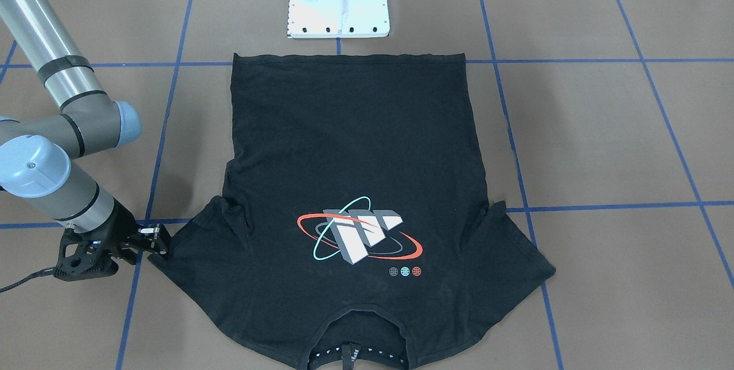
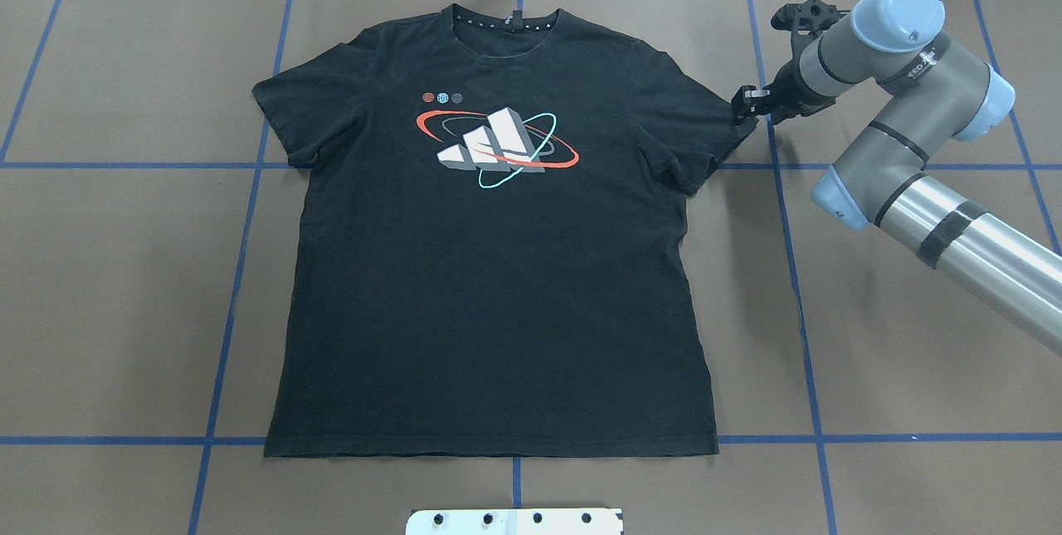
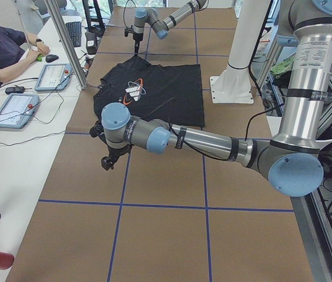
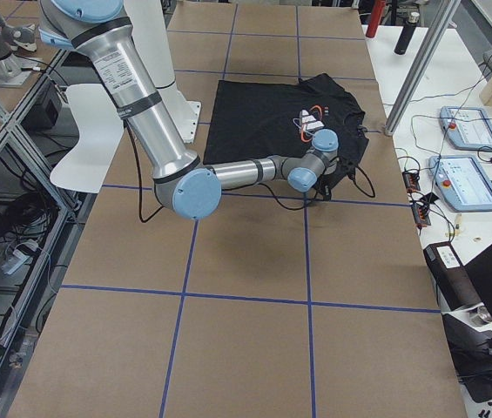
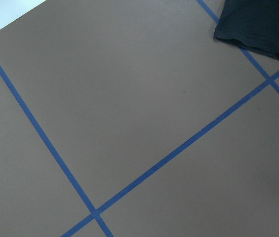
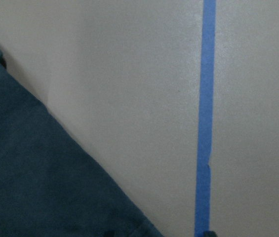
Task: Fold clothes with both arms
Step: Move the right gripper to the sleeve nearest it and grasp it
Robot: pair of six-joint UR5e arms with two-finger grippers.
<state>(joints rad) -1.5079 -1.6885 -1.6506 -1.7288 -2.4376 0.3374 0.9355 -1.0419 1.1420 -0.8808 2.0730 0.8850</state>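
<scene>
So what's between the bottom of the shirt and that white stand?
Only bare brown table and a short strip of blue tape, seen in the overhead view between the T-shirt hem and the white stand.

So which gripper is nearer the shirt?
Right. The right gripper is at the shirt, by its sleeve edge; the left gripper hangs over the table, well clear of it.

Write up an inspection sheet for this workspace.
Surface: brown table with a blue tape grid.
Job's things: black T-shirt lying flat, print up, not yet folded.
Clutter: nothing seen.
Grippers: right pincer at the tip of one sleeve, apparently open; left pincer off the shirt, state unclear.
Cables: black cable trailing from the right pincer.
Surroundings: person at a side desk with tablets.
</scene>
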